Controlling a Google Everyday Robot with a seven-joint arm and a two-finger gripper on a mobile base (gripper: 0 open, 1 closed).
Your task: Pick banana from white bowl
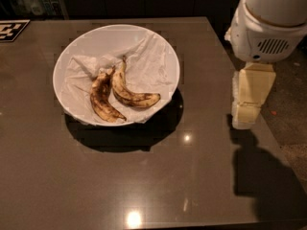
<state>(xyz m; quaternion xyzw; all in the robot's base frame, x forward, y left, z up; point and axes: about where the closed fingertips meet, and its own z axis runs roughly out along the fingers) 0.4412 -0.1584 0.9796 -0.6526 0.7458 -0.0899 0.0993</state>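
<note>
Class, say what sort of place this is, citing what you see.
Probably an indoor robot test area: a dark table carries a checkered marker, a white bowl holds a yellow banana and a browner banana on paper, and the gripper hangs at the table's right edge.

The banana (123, 91), curved, yellow with brown streaks, lies flat on crumpled paper inside the white bowl (108, 38), a wide, shallow, upright dish. My gripper (245, 115) hangs well right of it.

A short, brown-blotched banana (101, 99) lies on crumpled paper (149, 63) above a dark table (144, 181).
</note>
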